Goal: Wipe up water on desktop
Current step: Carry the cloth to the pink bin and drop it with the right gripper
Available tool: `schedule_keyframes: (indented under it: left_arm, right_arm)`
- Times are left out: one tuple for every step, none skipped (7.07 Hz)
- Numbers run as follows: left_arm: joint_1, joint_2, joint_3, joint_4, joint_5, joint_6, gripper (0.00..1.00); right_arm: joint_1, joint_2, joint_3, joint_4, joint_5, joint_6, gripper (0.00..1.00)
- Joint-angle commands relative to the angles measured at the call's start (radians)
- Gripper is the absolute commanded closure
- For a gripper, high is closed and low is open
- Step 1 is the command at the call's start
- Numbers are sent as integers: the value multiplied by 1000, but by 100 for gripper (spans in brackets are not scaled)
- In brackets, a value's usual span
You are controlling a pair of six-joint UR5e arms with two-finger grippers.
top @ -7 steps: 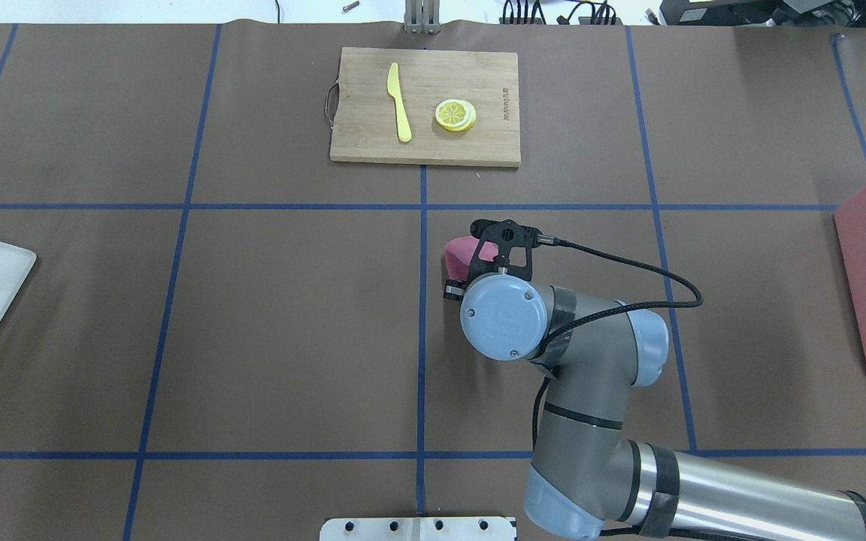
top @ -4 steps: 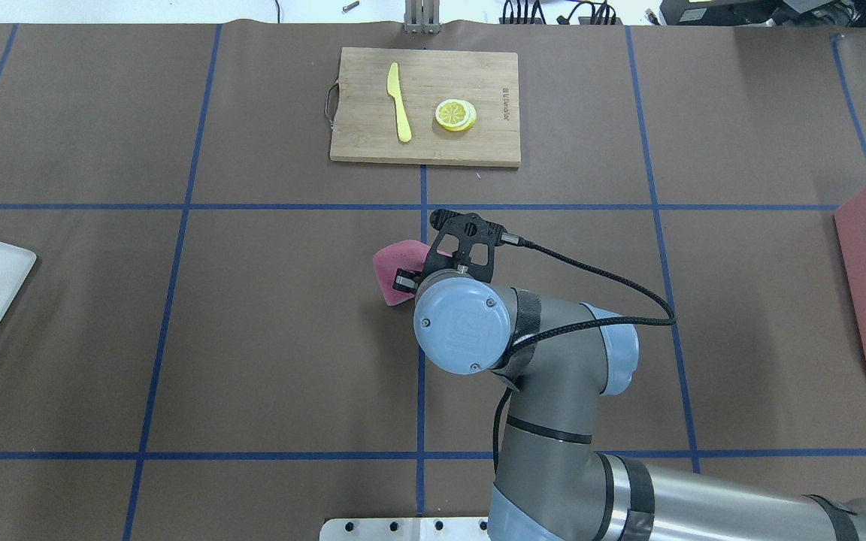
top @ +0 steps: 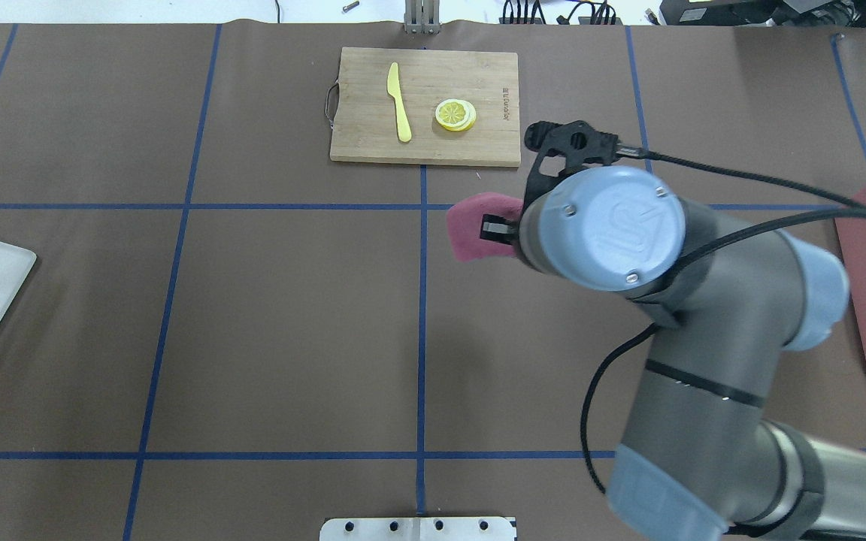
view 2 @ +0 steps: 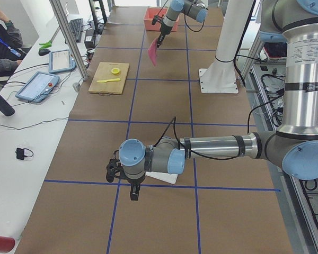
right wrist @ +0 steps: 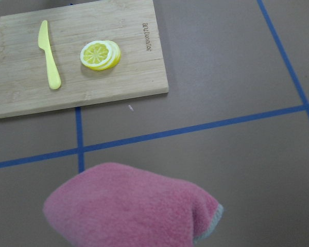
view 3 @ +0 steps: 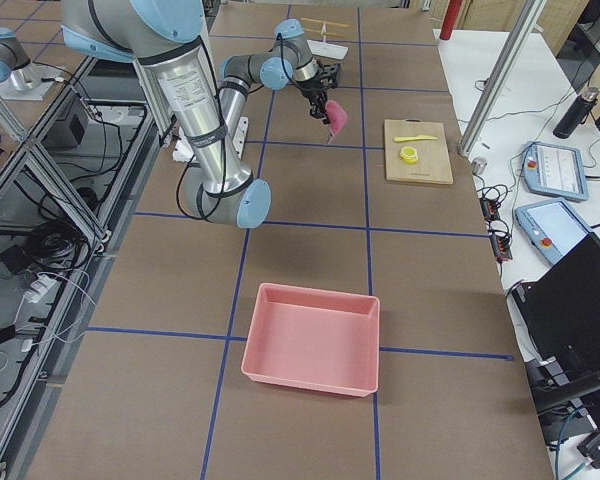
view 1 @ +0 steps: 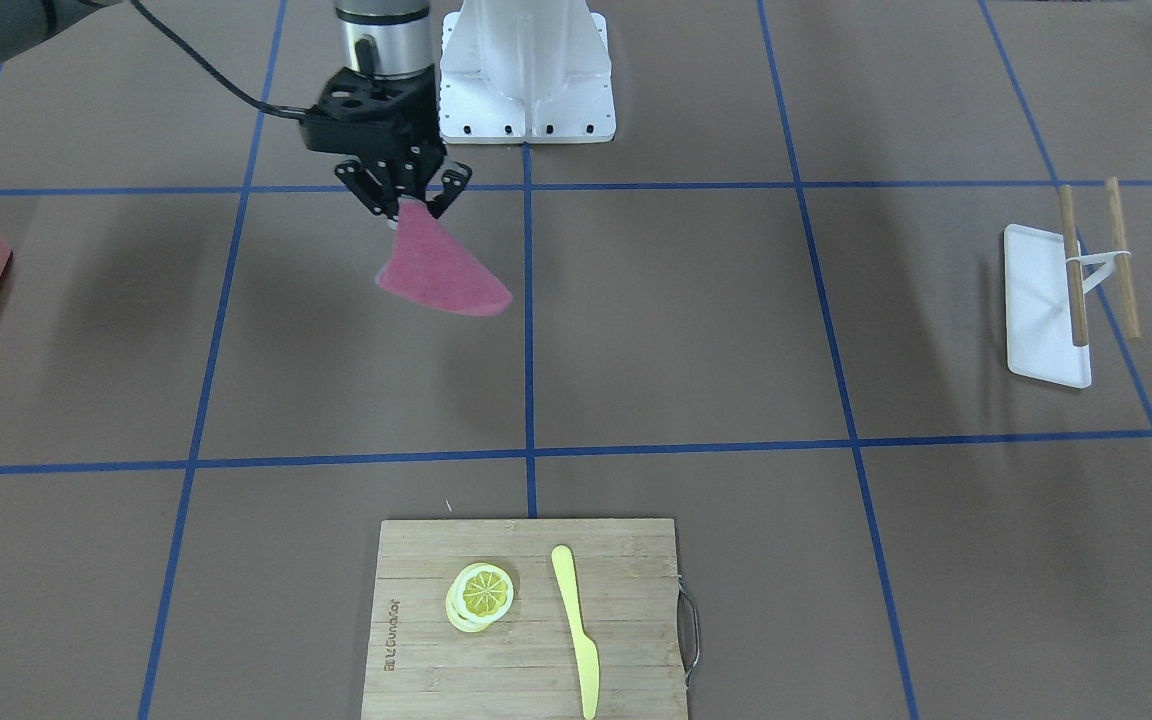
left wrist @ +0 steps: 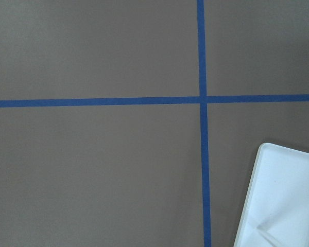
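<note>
Cutting board (top: pixel 361 131) holds yellow knife (top: pixel 399 101), lemon slices (top: pixel 455 115); pink bin (view 3: pixel 315 340) well apart.

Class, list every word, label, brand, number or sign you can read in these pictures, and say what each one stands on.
Nothing can be quoted with certainty.
Cutting board: a short brand mark printed near one short edge, letters too blurred to read.
Blue joint cap on the right arm: a raised logo, not legible as letters.
Tablet screens beside the table: too small to read.
</note>
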Motion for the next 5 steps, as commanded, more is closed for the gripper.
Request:
schedule_keyframes:
  left_arm:
    - [0, 0, 1, 0, 1, 0, 2]
    - [0, 0, 1, 0, 0, 0, 2]
    - [0, 0, 1, 0, 0, 0, 2]
    - [0, 0, 2, 0, 0, 0, 2]
    - [0, 0, 2, 0, 0, 0, 1]
  right_arm:
    - [194, -150, 107, -20, 173, -246, 100]
    - [286, -198, 107, -17, 233, -387, 100]
    - [390, -253, 107, -15, 310, -512, 100]
    - [509, -348, 109, 14, 393, -674, 100]
    - [606, -460, 106, 85, 463, -802, 100]
